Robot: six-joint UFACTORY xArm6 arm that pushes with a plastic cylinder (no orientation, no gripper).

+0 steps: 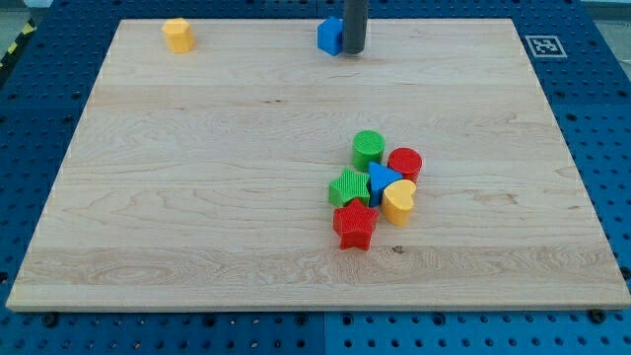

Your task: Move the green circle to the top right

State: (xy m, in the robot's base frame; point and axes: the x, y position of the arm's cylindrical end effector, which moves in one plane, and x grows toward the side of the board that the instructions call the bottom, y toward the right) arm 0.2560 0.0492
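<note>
The green circle (pixel 368 148) stands right of the board's middle, at the top of a cluster of blocks. It touches or nearly touches the red circle (pixel 404 163) at its lower right and the blue triangle (pixel 384 179) below it. My tip (pixel 353 51) is at the view's top centre, right beside the blue block (pixel 330 35), far above the green circle.
The cluster also holds a green star block (pixel 349 187), a yellow heart (pixel 399 201) and a red star (pixel 355 226). A yellow block (pixel 178 34) sits at the top left. The wooden board (pixel 197 197) lies on a blue pegboard table, with a marker tag (pixel 543 45) at the top right.
</note>
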